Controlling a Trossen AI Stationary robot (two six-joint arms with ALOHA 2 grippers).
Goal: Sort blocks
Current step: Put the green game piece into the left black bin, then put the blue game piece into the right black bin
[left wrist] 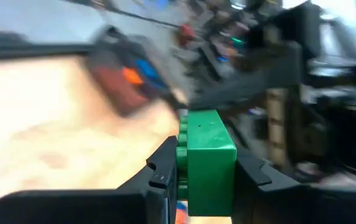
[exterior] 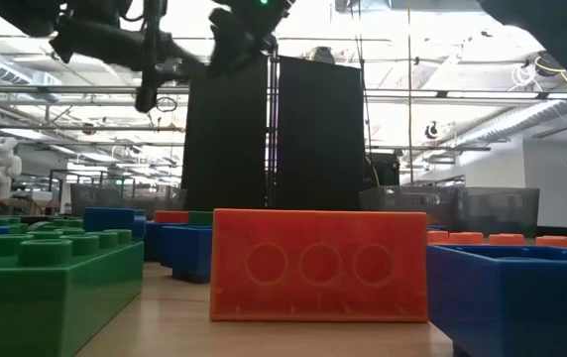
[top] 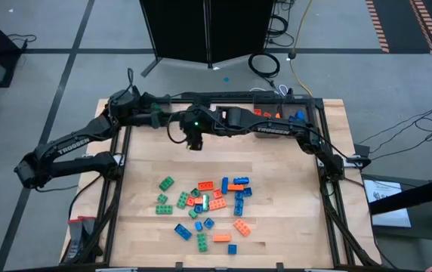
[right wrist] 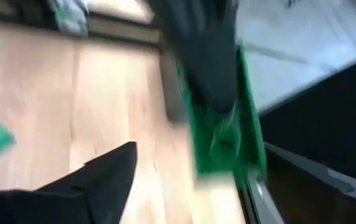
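Several green, orange and blue studded blocks (top: 208,208) lie scattered on the near half of the wooden table; three loom large in the low view, green (exterior: 46,288), orange (exterior: 318,263) and blue (exterior: 521,297). Both arms meet high over the far middle of the table. My left gripper (left wrist: 206,168) is shut on one green block (left wrist: 210,149). My right gripper (right wrist: 200,155) is open and faces that same green block (right wrist: 224,137), its fingers standing apart on either side. In the high view, the arms (top: 189,128) hide the held block. My left gripper pinches the green block by its two opposite sides (left wrist: 187,168), one finger (left wrist: 159,171) against the studded face and one (left wrist: 256,171) against the other. The block's end sticks out past the fingertips. It is lifted clear of the table.
Grey bins sit along the far edge, one holding orange blocks (top: 265,113) and one holding blue (top: 297,115). Bare wood (top: 276,159) lies between the arms and the pile. A black cabinet (top: 201,30) stands beyond the table. Cables run along the right side.
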